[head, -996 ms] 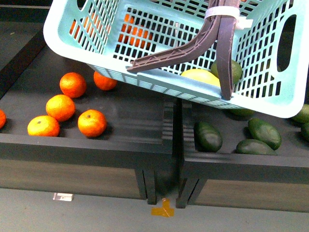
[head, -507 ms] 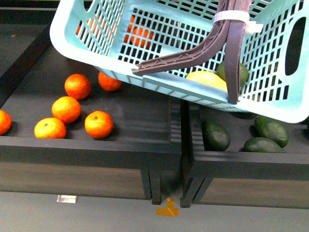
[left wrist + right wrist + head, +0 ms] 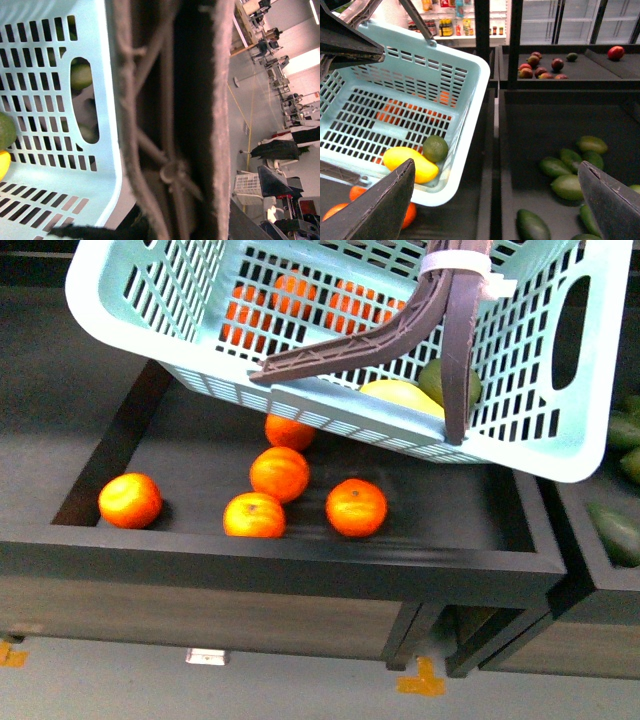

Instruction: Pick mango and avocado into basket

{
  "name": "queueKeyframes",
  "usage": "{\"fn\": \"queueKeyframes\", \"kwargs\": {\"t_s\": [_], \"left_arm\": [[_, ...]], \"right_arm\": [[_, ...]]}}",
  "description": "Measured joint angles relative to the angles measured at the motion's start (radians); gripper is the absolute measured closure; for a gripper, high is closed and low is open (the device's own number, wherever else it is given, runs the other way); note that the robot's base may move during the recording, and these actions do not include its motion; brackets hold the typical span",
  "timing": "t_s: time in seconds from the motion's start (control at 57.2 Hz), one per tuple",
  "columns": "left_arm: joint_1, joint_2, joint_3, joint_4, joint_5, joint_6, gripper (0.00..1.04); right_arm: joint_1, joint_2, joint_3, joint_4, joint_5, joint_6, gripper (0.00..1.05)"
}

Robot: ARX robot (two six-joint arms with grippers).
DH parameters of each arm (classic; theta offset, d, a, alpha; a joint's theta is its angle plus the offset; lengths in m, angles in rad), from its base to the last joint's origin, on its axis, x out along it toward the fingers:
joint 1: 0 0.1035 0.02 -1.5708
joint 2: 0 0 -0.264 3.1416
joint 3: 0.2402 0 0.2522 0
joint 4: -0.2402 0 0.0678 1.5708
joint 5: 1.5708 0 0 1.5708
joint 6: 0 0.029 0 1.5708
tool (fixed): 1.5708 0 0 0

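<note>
A: Front view first. Where is the basket?

B: Fills the frame from 10 o'clock to 2 o'clock, tilted, low corner dipping toward 4 o'clock. Hangs over a black tray of oranges. Brown handles meet at 1 o'clock under a white tie.

A: And the mango?

B: Inside, seen through the open top at the low near wall, about 2 o'clock from the frame's centre. Long axis roughly 9 to 3, along that wall, right end a little lower. Avocado just beside it at its 2 o'clock, half hidden by a handle; axis unclear here. No gripper visible in this view.

A: Left wrist view?

B: Mostly the brown handle, very close to the lens. Beside it the basket's slotted wall; slivers of avocado and mango at the picture's edge. Fingers of the left gripper not made out, so cannot tell whether closed on the handle.

A: Right wrist view?

B: Right gripper spread wide, nothing between the fingers. Basket ahead of one finger, clear of it. Mango flat on the slotted floor in the low corner, long axis slanting along the near wall. Avocado touching one end of it, looking nearly round from here. Beyond the basket, green avocados loose in a black bin, well apart from it.
</note>
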Motion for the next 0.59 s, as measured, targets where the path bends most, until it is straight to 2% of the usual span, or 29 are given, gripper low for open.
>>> {"fn": "queueKeyframes", "kwargs": {"t_s": [0.594], "left_arm": [[-0.002,0.000,0.000,0.000,0.005,0.002,0.94]], "right_arm": [[0.000,0.000,0.000,0.000,-0.001,0.000,0.09]]}}
